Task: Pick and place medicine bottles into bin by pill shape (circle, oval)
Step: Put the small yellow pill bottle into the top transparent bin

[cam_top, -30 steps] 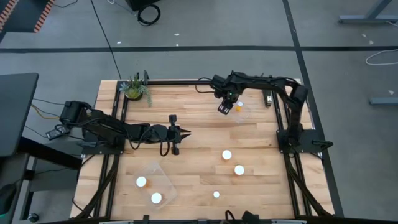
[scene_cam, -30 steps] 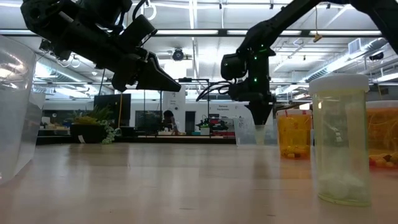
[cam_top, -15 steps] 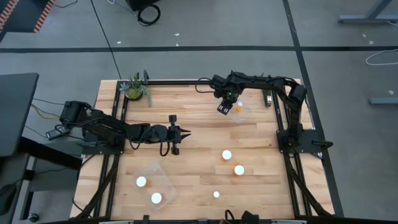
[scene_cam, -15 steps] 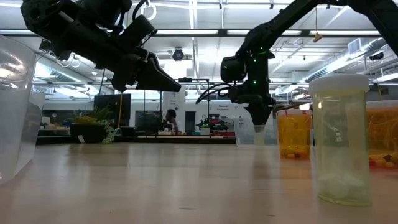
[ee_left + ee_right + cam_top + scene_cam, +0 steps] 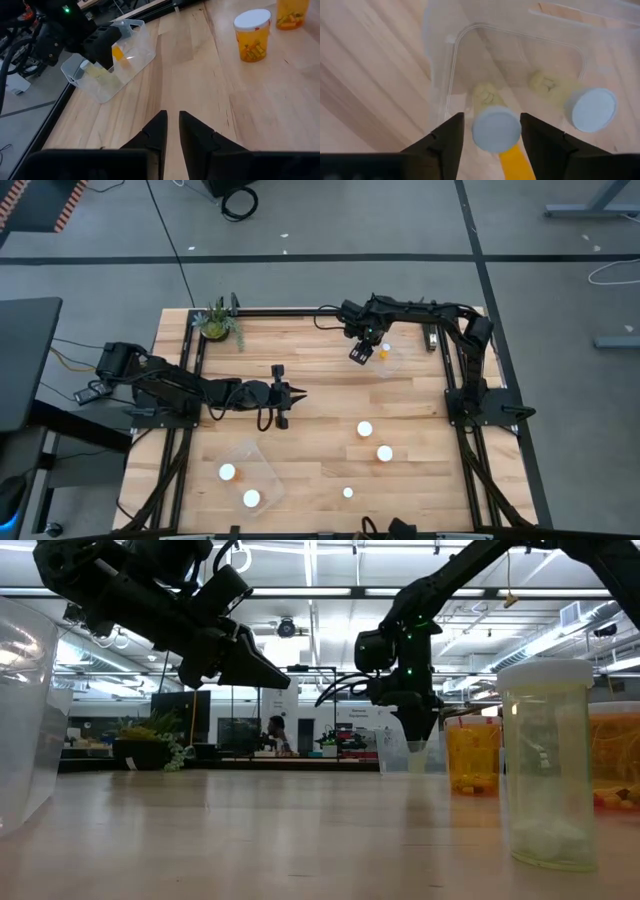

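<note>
My right gripper (image 5: 492,132) points down over the clear bin (image 5: 386,358) at the table's far right. Its fingers stand open on either side of the white cap (image 5: 496,129) of a pale-bodied medicine bottle (image 5: 489,96) inside the bin. A second bottle (image 5: 587,110) lies beside it in the bin. My left gripper (image 5: 300,392) hovers shut above the table's middle left, holding nothing. Three bottles (image 5: 365,428), (image 5: 384,452), (image 5: 348,493) stand on their bases on the bare wood near the right. Two more (image 5: 228,472), (image 5: 250,498) are in the near-left bin (image 5: 262,458).
A potted plant (image 5: 215,322) stands at the far left corner. Black rails run along the table's left, right and far edges. The wood between the two bins is bare in the left wrist view, apart from two orange bottles (image 5: 254,35), (image 5: 292,7).
In the low view my right gripper's fingers have parted a little over the far-right bin. The bottle below them stays where it was.
</note>
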### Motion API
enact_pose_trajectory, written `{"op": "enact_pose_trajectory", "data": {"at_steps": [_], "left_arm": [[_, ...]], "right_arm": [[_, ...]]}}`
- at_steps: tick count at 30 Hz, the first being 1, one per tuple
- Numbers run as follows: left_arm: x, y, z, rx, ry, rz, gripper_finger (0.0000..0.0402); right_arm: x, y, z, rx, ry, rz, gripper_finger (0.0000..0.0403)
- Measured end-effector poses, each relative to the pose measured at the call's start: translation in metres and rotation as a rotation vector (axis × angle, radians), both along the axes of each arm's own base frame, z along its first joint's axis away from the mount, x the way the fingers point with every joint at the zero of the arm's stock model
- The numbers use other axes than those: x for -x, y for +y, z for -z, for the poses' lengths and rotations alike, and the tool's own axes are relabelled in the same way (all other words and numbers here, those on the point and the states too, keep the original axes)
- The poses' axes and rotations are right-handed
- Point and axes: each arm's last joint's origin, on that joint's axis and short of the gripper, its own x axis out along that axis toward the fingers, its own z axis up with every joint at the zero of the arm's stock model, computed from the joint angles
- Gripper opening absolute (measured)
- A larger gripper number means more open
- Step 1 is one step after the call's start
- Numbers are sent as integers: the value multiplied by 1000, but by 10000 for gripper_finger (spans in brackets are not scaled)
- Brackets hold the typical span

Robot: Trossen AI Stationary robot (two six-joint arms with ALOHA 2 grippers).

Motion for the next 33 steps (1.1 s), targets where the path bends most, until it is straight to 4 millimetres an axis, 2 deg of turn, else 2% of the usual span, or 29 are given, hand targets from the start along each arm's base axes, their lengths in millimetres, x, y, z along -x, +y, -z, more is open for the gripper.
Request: {"op": "enact_pose_trajectory", "data": {"at_steps": [11, 16, 21, 24, 29, 33], "left_arm": [[0, 0, 0, 0, 0, 0, 52], [0, 0, 1, -1, 12, 0, 59], [1, 0, 2, -3, 28, 0, 55], [1, 0, 2, -3, 28, 0, 51], [2, 0, 4, -4, 43, 0, 55], [3, 0, 7, -8, 80, 0, 59]], "right_arm": [[-13, -7, -28, 87, -62, -15, 212], [-26, 9, -40, 76, -93, -70, 212], [-39, 45, -49, 50, -62, -167, 212], [-49, 74, -49, 34, -64, -233, 212], [-63, 136, -49, -20, -86, -357, 212], [-66, 191, -49, -36, -93, -427, 211]]}}
